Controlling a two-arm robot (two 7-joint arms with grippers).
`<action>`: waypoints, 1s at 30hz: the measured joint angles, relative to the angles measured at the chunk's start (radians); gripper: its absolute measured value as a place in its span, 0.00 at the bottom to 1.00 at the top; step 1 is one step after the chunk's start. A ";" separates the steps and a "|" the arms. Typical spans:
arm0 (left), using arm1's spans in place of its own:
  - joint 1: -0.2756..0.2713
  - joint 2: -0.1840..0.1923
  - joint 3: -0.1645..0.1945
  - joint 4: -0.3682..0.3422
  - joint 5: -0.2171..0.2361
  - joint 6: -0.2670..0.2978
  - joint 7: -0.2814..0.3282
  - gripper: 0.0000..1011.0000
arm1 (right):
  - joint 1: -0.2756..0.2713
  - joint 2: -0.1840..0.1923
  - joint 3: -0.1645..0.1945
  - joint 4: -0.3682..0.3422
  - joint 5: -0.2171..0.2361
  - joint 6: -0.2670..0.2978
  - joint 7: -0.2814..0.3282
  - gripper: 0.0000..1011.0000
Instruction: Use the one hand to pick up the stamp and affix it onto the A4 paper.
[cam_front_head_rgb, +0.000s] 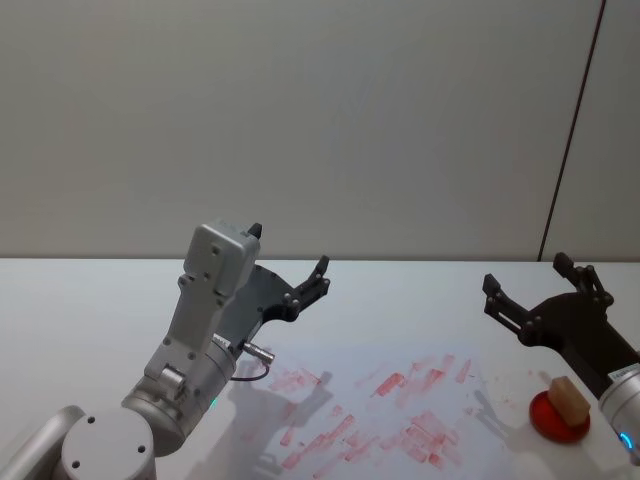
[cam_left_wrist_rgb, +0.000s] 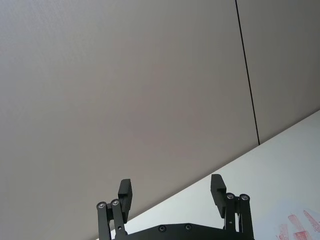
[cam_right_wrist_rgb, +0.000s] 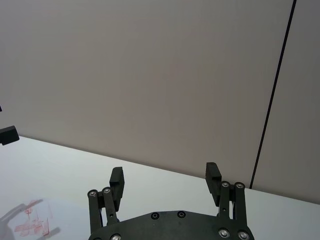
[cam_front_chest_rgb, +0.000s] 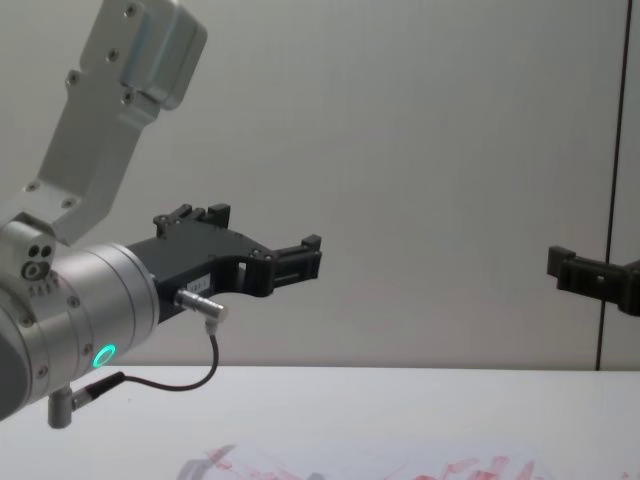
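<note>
2 pincers, both spread apart w/ nothing held. My right pincer (cam_front_head_rgb: 524, 272) hangs above the table's (cam_front_head_rgb: 80, 300) right edge, aimed at the wall and not down. The stamp (cam_front_head_rgb: 567, 397) sits on a round red pad (cam_front_head_rgb: 548, 420) near the right front corner, below and behind that pincer. The A4 paper (cam_front_head_rgb: 385, 410), covered in red prints, lies along the front edge, just beside the pad.

Risks, as I judge them: the stamp is small, so an off-centre pinch may tip it or let it slip. If the ink is tacky, the pad may lift w/ it. Any sideways drag on the sheet smears the print, and a tilted press gives 1/2 a mark. I must pull back and turn down 1st, so a careless reach could knock the block off the pad.

My left pincer (cam_front_head_rgb: 290, 252) idles raised over the sheet's left end. Its arm overhangs that part, so I'd stamp toward the right end.
</note>
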 joint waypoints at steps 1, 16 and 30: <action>0.000 0.000 0.000 0.000 0.000 0.000 0.000 0.99 | 0.000 0.000 0.000 0.000 0.000 0.000 0.000 0.99; 0.000 0.000 0.000 0.000 0.000 0.000 0.000 0.99 | 0.000 0.000 0.000 0.000 0.000 0.000 0.000 0.99; 0.000 0.000 0.000 0.000 0.000 0.000 0.000 0.99 | 0.000 0.000 0.000 0.000 0.000 0.000 0.000 0.99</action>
